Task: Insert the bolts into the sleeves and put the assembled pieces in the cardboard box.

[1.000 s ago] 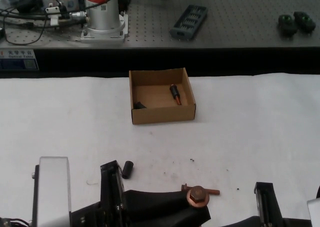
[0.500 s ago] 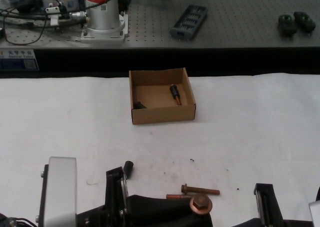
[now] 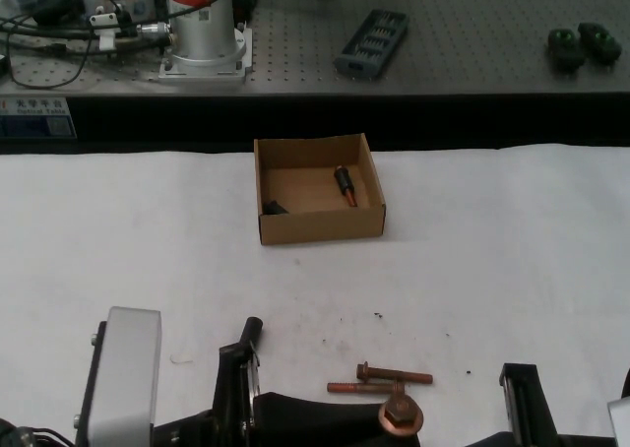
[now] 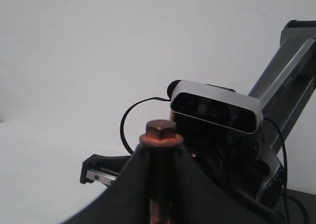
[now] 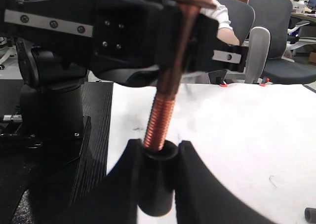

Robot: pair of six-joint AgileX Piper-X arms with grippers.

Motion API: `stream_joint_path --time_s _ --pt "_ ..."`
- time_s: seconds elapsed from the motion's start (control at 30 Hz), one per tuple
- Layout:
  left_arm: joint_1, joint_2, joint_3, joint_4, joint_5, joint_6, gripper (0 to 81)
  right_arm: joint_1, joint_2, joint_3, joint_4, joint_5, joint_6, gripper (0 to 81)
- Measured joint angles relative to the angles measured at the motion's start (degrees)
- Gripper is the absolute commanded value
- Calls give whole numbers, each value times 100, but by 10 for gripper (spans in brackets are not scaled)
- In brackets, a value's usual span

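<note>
My left gripper (image 4: 159,157) is shut on a copper bolt (image 4: 158,135), whose hex head pokes up between the black fingers. In the right wrist view my right gripper (image 5: 157,155) is shut on a black sleeve (image 5: 156,184) held upright. The bolt's threaded tip (image 5: 159,125) sits in the sleeve's mouth. In the high view the bolt head (image 3: 401,415) is at the near edge. The cardboard box (image 3: 320,228) stands mid-table with an assembled piece (image 3: 344,184) and a dark piece (image 3: 273,208) inside.
Two loose copper bolts (image 3: 394,375) (image 3: 356,388) lie on the white cloth just beyond the held bolt. A loose black sleeve (image 3: 252,329) lies to their left. The dark perforated bench behind the cloth carries a metal post (image 3: 202,24) and a black tray (image 3: 372,39).
The left arm has drawn back toward the near edge with its bolt, uncovering the two loose bolts on the cloth. The box and its contents have not moved.
</note>
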Motion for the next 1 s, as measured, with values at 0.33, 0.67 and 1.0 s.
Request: stream_joint_path --time_s 0.33,0.67,1.0 --pt "0 0 -12 119 24 16 6 0 0 10 0 -7 0 55" --pt "0 0 -15 362 32 514 6 0 0 16 -47 -37 0 55" --pt "-26 0 -15 488 56 857 6 0 0 16 -85 -37 34 55"
